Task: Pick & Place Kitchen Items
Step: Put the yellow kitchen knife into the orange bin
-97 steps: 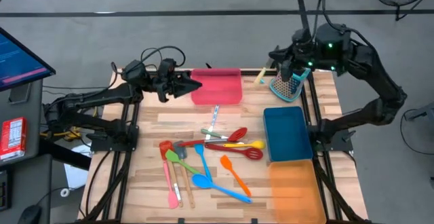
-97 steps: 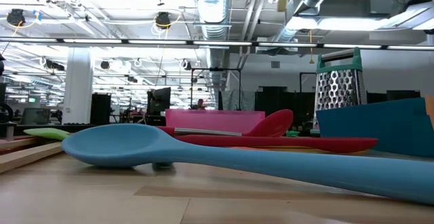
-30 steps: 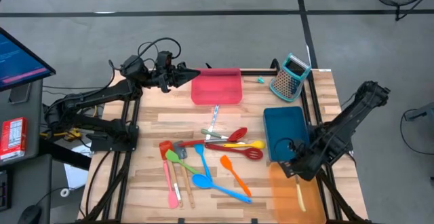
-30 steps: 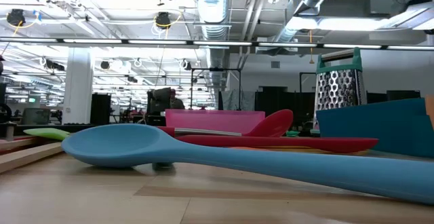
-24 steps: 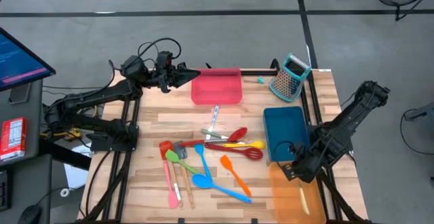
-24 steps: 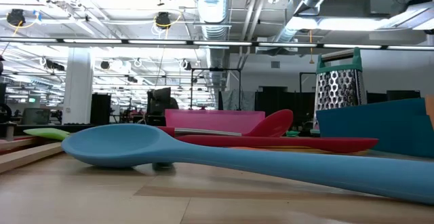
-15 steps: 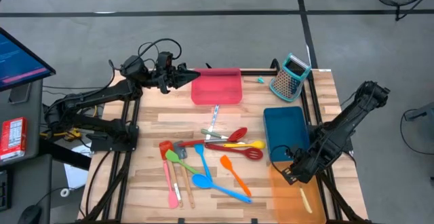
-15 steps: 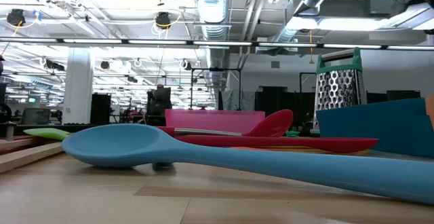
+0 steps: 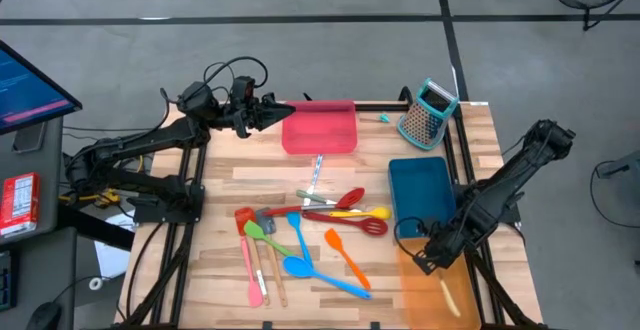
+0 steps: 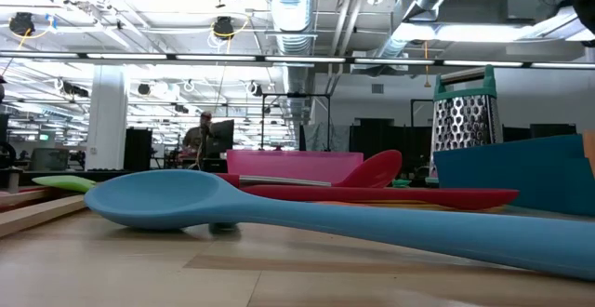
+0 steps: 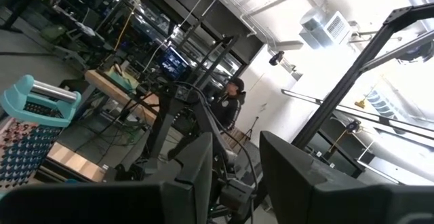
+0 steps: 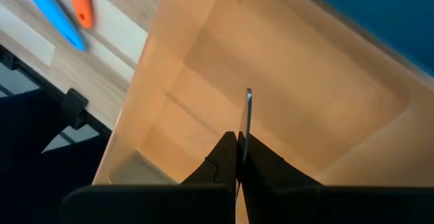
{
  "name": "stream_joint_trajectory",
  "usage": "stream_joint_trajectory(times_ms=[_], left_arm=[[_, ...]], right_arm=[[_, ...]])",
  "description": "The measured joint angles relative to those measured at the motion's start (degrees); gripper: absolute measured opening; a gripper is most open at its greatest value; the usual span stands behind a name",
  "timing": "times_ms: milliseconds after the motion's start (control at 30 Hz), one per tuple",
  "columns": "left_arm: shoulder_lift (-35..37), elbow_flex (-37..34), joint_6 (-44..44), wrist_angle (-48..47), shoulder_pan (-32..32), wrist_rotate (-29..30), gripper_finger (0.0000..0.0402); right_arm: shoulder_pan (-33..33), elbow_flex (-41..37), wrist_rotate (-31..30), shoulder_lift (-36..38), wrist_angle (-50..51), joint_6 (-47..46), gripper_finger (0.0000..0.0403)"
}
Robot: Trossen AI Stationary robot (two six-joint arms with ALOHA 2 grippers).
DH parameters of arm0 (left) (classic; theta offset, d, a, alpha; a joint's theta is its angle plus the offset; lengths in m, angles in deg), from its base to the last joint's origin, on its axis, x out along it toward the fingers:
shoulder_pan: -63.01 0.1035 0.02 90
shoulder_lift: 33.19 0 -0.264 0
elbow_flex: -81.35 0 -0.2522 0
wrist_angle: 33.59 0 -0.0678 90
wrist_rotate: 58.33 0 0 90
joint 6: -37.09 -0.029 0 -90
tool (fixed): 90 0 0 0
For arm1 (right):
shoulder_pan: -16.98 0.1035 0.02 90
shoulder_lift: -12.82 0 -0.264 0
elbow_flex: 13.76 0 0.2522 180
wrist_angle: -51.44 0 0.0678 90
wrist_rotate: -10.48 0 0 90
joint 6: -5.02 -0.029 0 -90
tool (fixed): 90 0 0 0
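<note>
Several coloured utensils lie flat in a heap on the table's middle: a blue spoon, a red spoon, an orange spatula, a green one, a pink one and silver cutlery. My right gripper is over the orange tray, shut on a slim utensil with a yellow handle. My left gripper is mostly shut and empty at the far left, beside the red tray. My right gripper pinches the slim utensil between its two shut fingers, which slant down toward the table's left. A thin grey metal strip sticks out past the fingertips, along the fingers. The yellow handle shows on the gripper's near side, over the orange tray's floor. Whether it touches the floor I cannot tell.
A blue tray lies just beyond the orange one on the right. A teal-topped metal grater stands at the far right corner, with a small teal thing beside it. Bare wood lies at the near left.
My right gripper has gone a long way down and toward the table's near edge, to over the orange tray, staying shut, and the yellow-handled utensil has gone with it.
</note>
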Motion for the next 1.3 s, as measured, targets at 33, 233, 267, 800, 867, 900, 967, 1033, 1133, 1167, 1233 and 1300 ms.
stream_joint_trajectory(times_ms=[33, 233, 267, 800, 867, 900, 967, 1033, 1133, 1167, 1233, 1300], left_arm=[[0.00, 0.00, 0.00, -0.01, 0.00, 0.00, 0.0106], [0.00, 0.00, -0.09, -0.05, 0.00, -0.01, 0.0106], [0.00, 0.00, -0.10, -0.09, 0.00, -0.01, 0.0106], [0.00, 0.00, -0.11, -0.21, 0.00, -0.02, 0.0106], [0.00, 0.00, -0.11, -0.25, 0.00, -0.02, 0.0106], [0.00, 0.00, -0.11, -0.23, 0.00, -0.02, 0.0106], [0.00, 0.00, -0.11, -0.25, 0.00, 0.00, 0.0106], [0.00, 0.00, -0.11, -0.23, 0.00, -0.01, 0.0106], [0.00, 0.00, -0.11, -0.25, 0.00, 0.00, 0.0106], [0.00, 0.00, -0.13, -0.24, 0.00, 0.00, 0.0106], [0.00, 0.00, -0.11, -0.25, 0.00, 0.00, 0.0106], [0.00, 0.00, -0.13, -0.25, 0.00, 0.00, 0.0106]], right_arm=[[0.00, -0.45, 0.22, 0.00, -1.05, 0.00, 0.0000], [-0.01, -1.94, 0.96, 0.00, -2.48, 1.44, 0.0000], [-0.30, -1.92, 0.96, 0.00, -2.47, 2.40, 0.0000], [-3.10, -1.88, 5.81, -6.91, -6.86, 16.97, 0.0000], [-3.31, -1.86, 6.72, -8.61, -8.31, 17.76, 0.0000], [-3.40, -1.86, 6.96, -9.03, -8.53, 17.89, 0.0000], [-3.81, -1.84, 7.26, -9.72, -9.06, 17.99, 0.0000], [-4.00, -1.84, 7.21, -9.75, -8.64, 17.99, 0.0000], [-4.02, -1.84, 6.64, -9.75, -8.72, 17.94, 0.0000], [-3.99, -1.84, 6.60, -9.73, -8.72, 17.61, 0.0000], [-3.98, -1.84, 6.44, -9.73, -8.65, 16.94, 0.0000], [-3.98, -1.84, 6.41, -9.73, -8.63, 16.91, 0.0003]])
